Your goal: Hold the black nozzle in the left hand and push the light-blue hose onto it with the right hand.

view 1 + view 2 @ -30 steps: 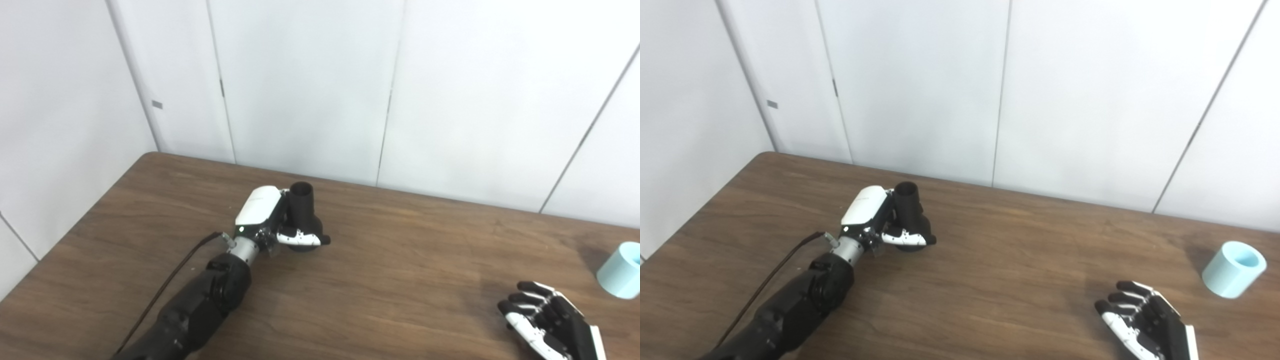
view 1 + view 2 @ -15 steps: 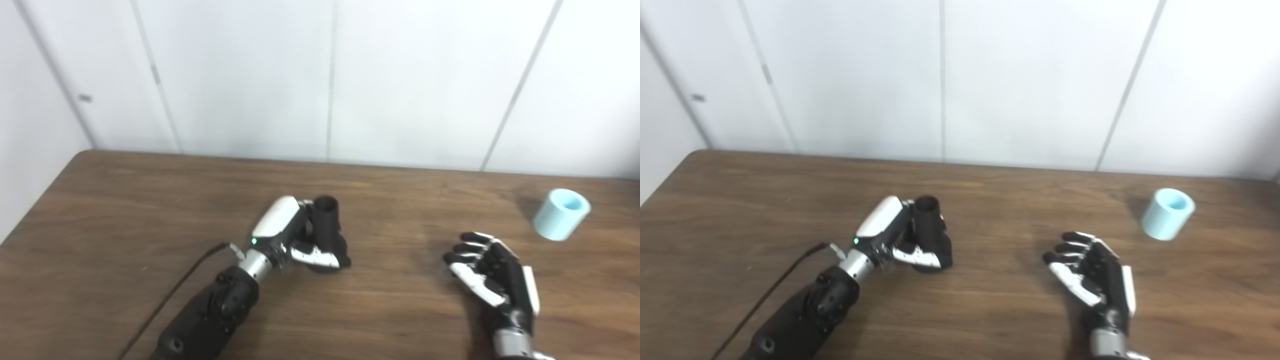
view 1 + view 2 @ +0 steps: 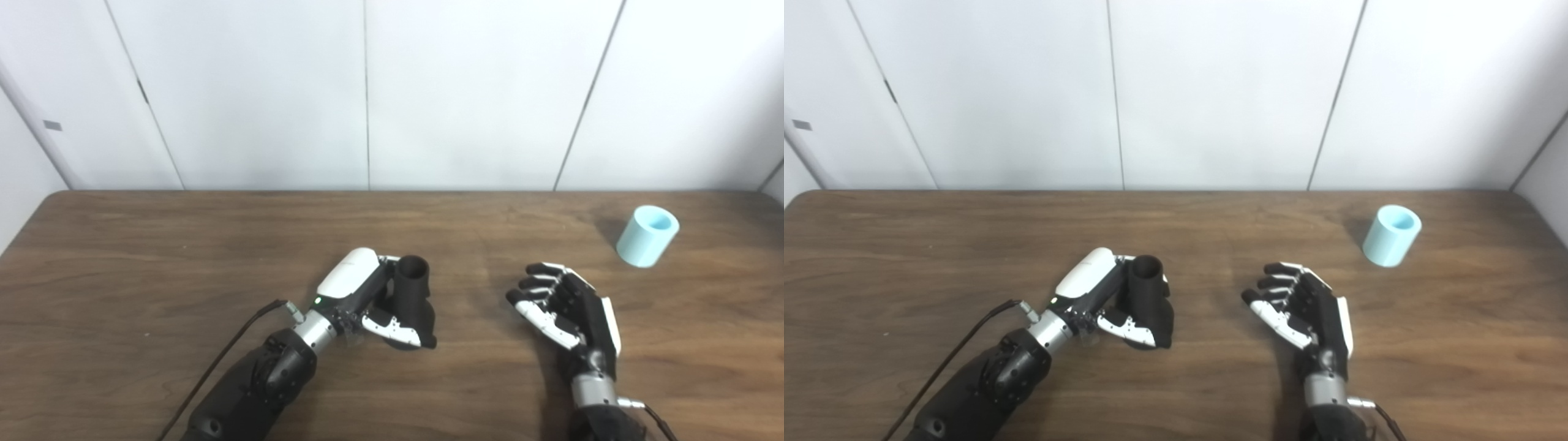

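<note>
Hose [image 3: 647, 236], a short light-blue tube standing mouth-up, is seen in the left eye view at two o'clock from the empty, spread right hand [image 3: 569, 306], while in the right eye view the black nozzle [image 3: 1146, 297] is held upright in the left hand [image 3: 1102, 294].

The left hand's fingers [image 3: 392, 327] hide the black nozzle's [image 3: 411, 288] base.
</note>
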